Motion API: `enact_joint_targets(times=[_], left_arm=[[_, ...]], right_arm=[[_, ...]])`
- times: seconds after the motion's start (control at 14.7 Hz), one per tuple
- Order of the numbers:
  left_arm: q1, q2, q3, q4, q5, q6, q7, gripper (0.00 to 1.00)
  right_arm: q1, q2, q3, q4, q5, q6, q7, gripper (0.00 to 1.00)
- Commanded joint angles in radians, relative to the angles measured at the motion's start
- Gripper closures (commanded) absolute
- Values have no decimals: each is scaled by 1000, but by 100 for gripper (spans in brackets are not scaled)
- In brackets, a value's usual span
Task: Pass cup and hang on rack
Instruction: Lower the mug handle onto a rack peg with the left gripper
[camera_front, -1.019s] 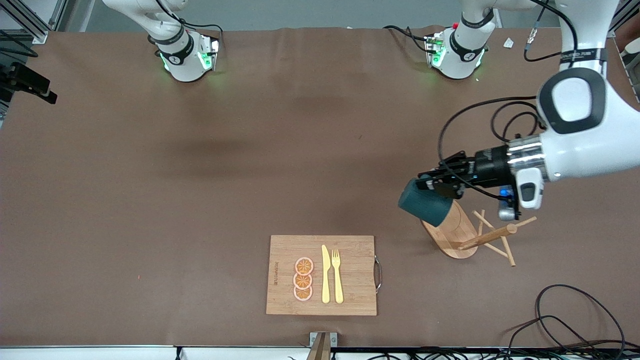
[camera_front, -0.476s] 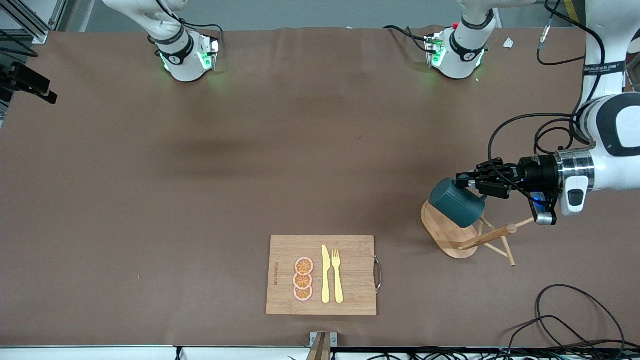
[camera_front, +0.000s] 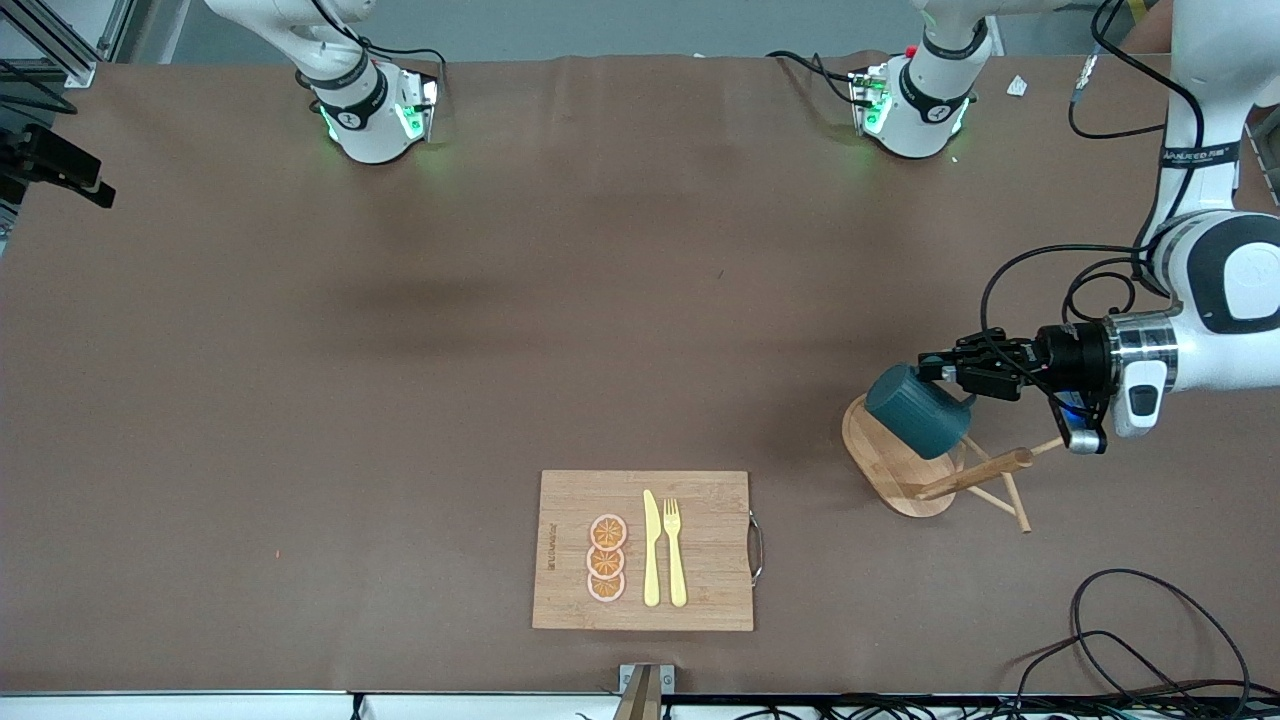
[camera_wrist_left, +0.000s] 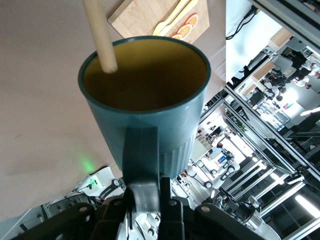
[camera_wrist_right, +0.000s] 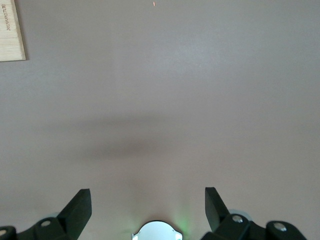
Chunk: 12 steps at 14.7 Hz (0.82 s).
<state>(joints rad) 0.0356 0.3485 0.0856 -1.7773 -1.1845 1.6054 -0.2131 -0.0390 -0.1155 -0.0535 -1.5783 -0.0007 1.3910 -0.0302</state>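
table (camera_front: 400, 350) brown, carrying everything | cutting board (camera_front: 700, 590) holds knife, fork, three orange slices | rack (camera_front: 905, 470) toward the left arm's end | cup (camera_front: 915, 408) tilted over the rack's base, a peg (camera_wrist_left: 100, 35) across its mouth | left gripper (camera_front: 935, 368) jaws clamped on cup handle | right gripper (camera_wrist_right: 147, 200) jaws spread wide, empty, over bare table, arm waiting

Teal ribbed cup (camera_front: 916, 409), light wooden rack (camera_front: 900, 470).
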Motion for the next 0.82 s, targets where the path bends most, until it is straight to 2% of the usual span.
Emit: enact_joint_targets(times=[0.0, 0.75], left_arm=[[36, 10, -4, -1, -21, -44, 52, 100], [119, 90, -6, 16, -44, -110, 210, 99]], right_arm=[[-13, -18, 14, -9, 5, -4, -11, 0], [-16, -18, 11, -9, 5, -6, -13, 0]])
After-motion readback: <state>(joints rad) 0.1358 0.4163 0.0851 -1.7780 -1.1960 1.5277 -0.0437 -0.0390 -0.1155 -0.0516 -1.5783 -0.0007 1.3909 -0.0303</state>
